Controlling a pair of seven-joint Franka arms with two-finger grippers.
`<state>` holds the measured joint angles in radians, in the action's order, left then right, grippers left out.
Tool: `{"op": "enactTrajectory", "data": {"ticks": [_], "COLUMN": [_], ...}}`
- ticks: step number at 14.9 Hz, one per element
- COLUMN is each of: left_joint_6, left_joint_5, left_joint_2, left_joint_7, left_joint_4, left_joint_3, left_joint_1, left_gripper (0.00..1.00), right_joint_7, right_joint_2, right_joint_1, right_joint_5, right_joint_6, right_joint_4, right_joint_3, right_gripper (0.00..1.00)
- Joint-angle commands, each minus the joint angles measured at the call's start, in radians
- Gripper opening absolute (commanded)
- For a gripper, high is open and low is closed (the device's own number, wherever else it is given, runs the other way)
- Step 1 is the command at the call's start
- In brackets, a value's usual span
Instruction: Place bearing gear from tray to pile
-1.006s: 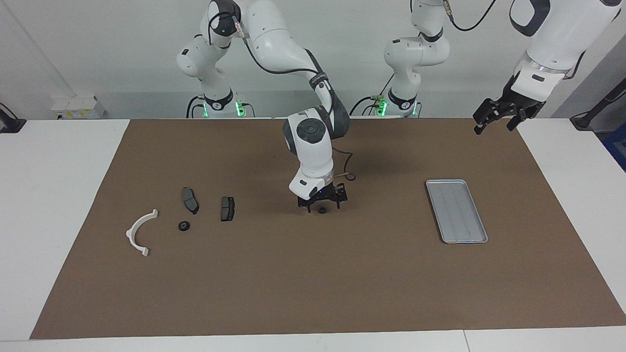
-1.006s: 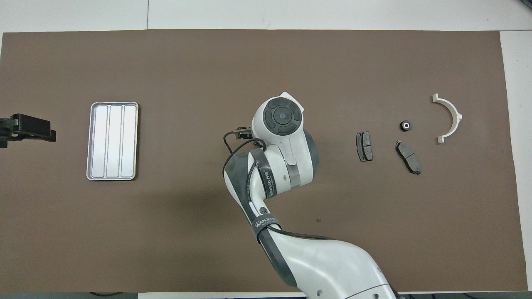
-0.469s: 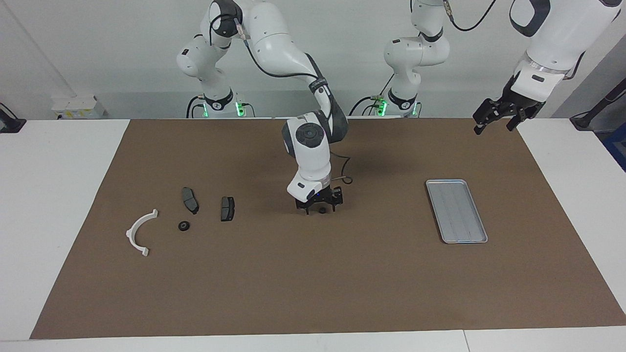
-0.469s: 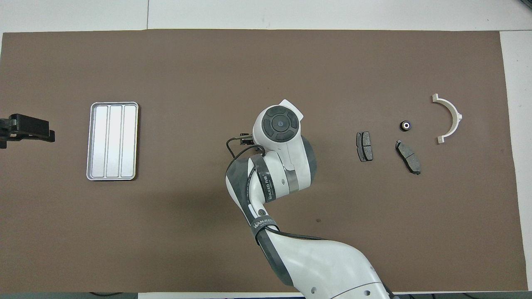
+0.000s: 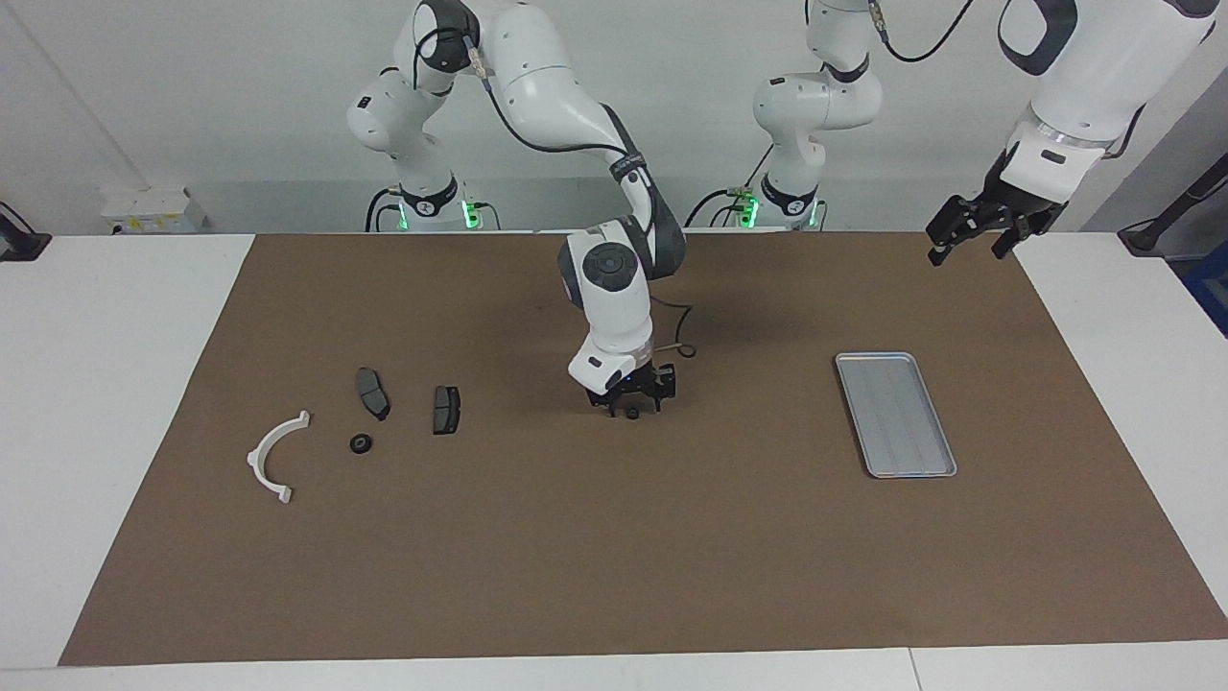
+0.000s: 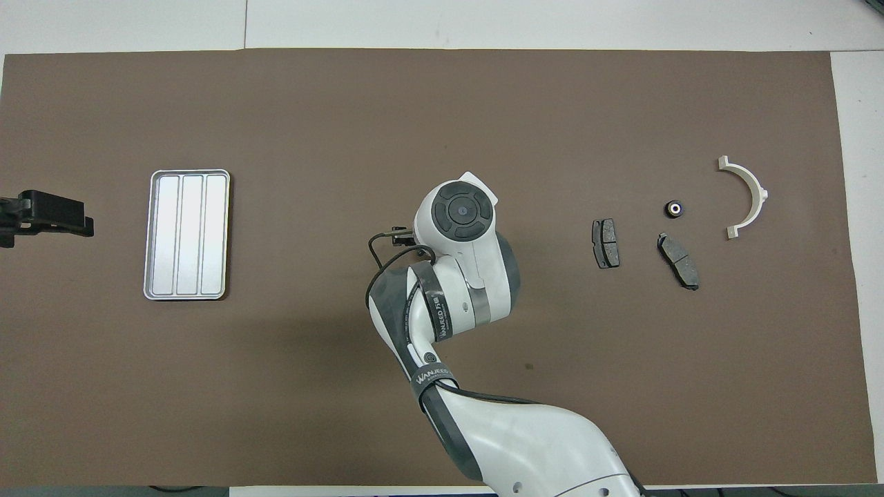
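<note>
A small black bearing gear (image 5: 632,414) lies on the brown mat about midway between the tray and the pile. My right gripper (image 5: 634,410) is down at the mat, open, with one finger on each side of the gear and a small gap showing. In the overhead view the right arm's wrist (image 6: 463,210) hides both. The grey-blue tray (image 5: 895,413) (image 6: 188,235) holds nothing. The pile has two dark brake pads (image 5: 373,393) (image 5: 446,409), a white curved bracket (image 5: 273,456) and a second small black gear (image 5: 361,443). My left gripper (image 5: 967,250) waits raised and open above the mat's edge at its own end.
The brown mat (image 5: 614,557) covers most of the white table. In the overhead view the pile's pads (image 6: 605,243) (image 6: 678,260), gear (image 6: 674,208) and bracket (image 6: 749,193) lie toward the right arm's end, and the left gripper (image 6: 45,215) shows at the edge beside the tray.
My right gripper's fingers have drawn closer together around the gear on the mat, and the wrist has shifted slightly. The left arm has hardly moved.
</note>
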<state>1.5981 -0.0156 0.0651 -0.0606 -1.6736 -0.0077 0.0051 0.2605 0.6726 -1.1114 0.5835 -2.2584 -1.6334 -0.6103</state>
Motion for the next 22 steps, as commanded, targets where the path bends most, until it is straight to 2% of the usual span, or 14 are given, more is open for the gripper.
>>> {"op": "enactTrajectory", "data": {"ticks": [1,3,6,7,12,15,17,22], "left_joint_6": [0.043,0.031,0.014,0.014,0.014,0.014,0.013,0.022], "left_joint_5": [-0.015,-0.015,-0.023,-0.023,-0.023,-0.021,-0.021,-0.021], "left_joint_2": [0.004,-0.040,-0.041,-0.039,-0.033,-0.031,-0.033,-0.033], "left_joint_7": [-0.008,-0.008,-0.008,-0.008,-0.008,0.001,-0.002,-0.002], "left_joint_4": [-0.019,0.035,0.037,0.035,0.020,0.020,0.022,0.022], "left_joint_3": [0.003,0.003,0.003,0.003,0.003,0.002,-0.005,-0.008], "left_joint_1": [0.006,0.006,0.006,0.006,0.003,-0.002,-0.007,-0.004], "left_gripper": [1.00,1.00,1.00,1.00,1.00,1.00,1.00,1.00], "right_joint_7": [0.008,0.008,0.008,0.008,0.010,0.022,0.022,0.017], "right_joint_2": [-0.001,-0.001,-0.001,-0.001,-0.001,-0.005,-0.025,-0.131], "right_joint_1": [-0.007,-0.007,-0.007,-0.007,0.001,0.016,0.042,0.178], "right_joint_5": [0.027,0.027,0.027,0.027,0.027,0.024,0.022,-0.040], "right_joint_6": [-0.024,-0.024,-0.021,-0.021,0.002,0.113,0.204,0.324], "right_joint_4": [-0.011,-0.013,-0.014,-0.014,0.003,0.067,0.119,0.187], "right_joint_3": [-0.003,-0.003,-0.003,-0.003,-0.003,-0.035,-0.069,-0.063], "right_gripper": [0.64,0.45,0.09,0.00,0.00,0.00,0.00,0.00]}}
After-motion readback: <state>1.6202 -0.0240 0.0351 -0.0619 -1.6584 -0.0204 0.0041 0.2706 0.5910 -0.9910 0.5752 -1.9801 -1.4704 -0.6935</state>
